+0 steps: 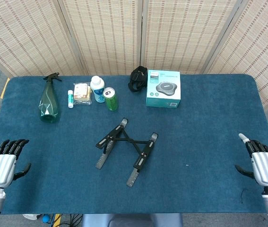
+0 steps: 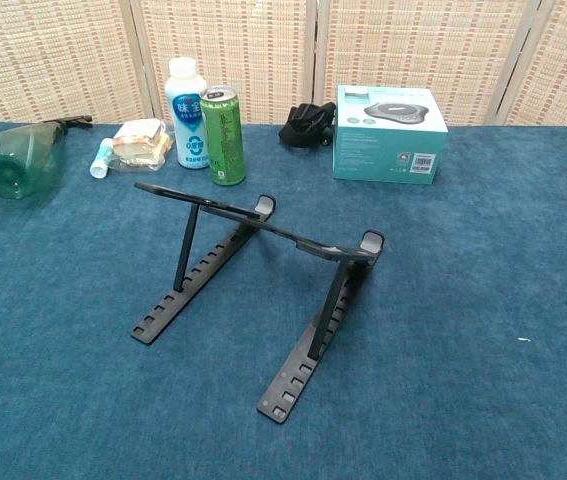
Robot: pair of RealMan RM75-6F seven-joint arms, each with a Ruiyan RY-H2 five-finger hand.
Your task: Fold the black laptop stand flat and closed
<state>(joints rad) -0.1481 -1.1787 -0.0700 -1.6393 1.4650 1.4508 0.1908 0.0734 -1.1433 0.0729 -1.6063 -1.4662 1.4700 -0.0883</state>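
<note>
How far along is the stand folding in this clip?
Nothing is done yet: the black laptop stand sits open, its top rails propped up. Nothing is in hand; the left hand and right hand hover open at the table edges. The whole fold remains.

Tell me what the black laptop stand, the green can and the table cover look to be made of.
Laptop stand: matte black, thin rigid notched bars, metal or hard plastic; cannot tell which.
Green can: likely aluminium, with a shiny silver rim on top.
Table cover: blue fabric, like felt or short carpet, fuzzy and without shine.

The green spray bottle [image 2: 18, 160] is near the chest view's left edge; box print is unreadable.
</note>
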